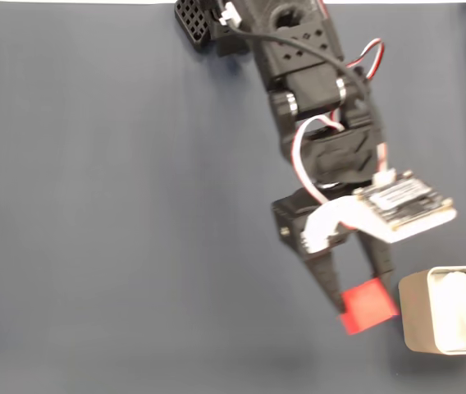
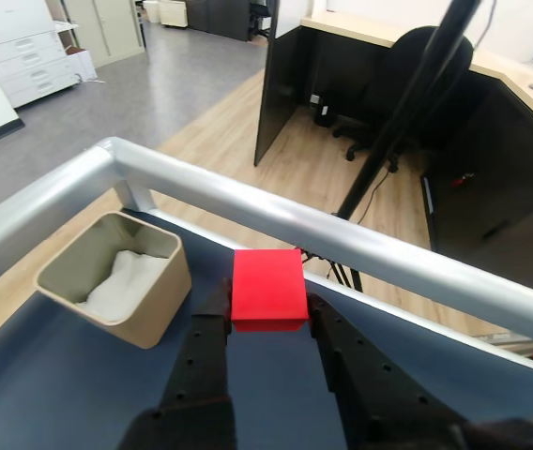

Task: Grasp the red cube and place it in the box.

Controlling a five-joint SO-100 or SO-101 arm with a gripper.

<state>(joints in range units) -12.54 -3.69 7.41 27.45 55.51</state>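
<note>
Your pincer [image 2: 268, 314] is clenched on the red cube [image 2: 267, 289], lifted off the surface, just beside the box [image 2: 154, 305]. Risk: grip sits at the fingertips, so release short and it hits the rim.

From the fixed view we look straight down on the surface [image 1: 93, 246] from some height. Our wrist view rides close behind the jaws, facing outward over the surface edge. Both share the red cube [image 1: 369, 305] and the box [image 2: 121, 281].
</note>
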